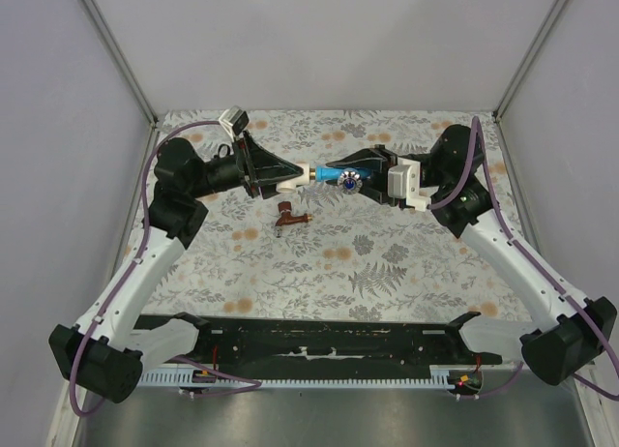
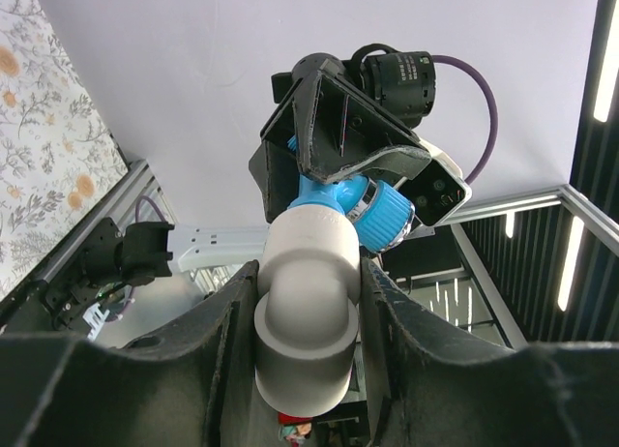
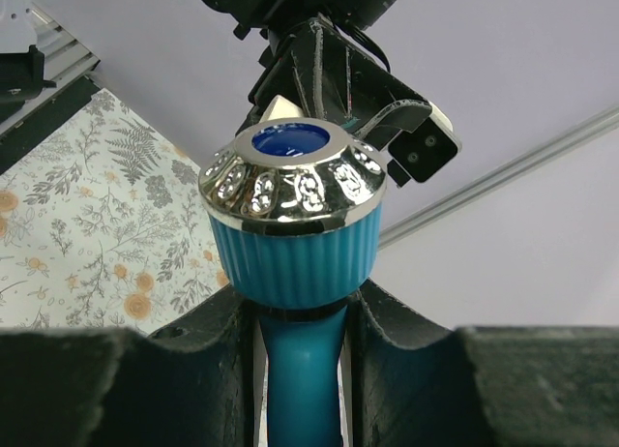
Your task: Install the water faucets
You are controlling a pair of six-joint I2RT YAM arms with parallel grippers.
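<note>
My two grippers meet in mid-air above the far middle of the table. My left gripper (image 1: 295,176) is shut on a white elbow fitting (image 2: 308,312), also in the top view (image 1: 311,173). My right gripper (image 1: 340,175) is shut on the blue faucet (image 3: 295,263), gripping its body under the ribbed knob with a chrome cap. The blue faucet (image 1: 338,177) touches the white fitting's end; it shows above the fitting in the left wrist view (image 2: 372,210). The dark red-brown faucet (image 1: 288,215) lies loose on the table just below the left gripper.
The table is covered with a floral cloth (image 1: 387,263). A black and white rail (image 1: 319,345) runs along the near edge between the arm bases. Walls and metal frame posts (image 1: 116,50) close in the back and sides.
</note>
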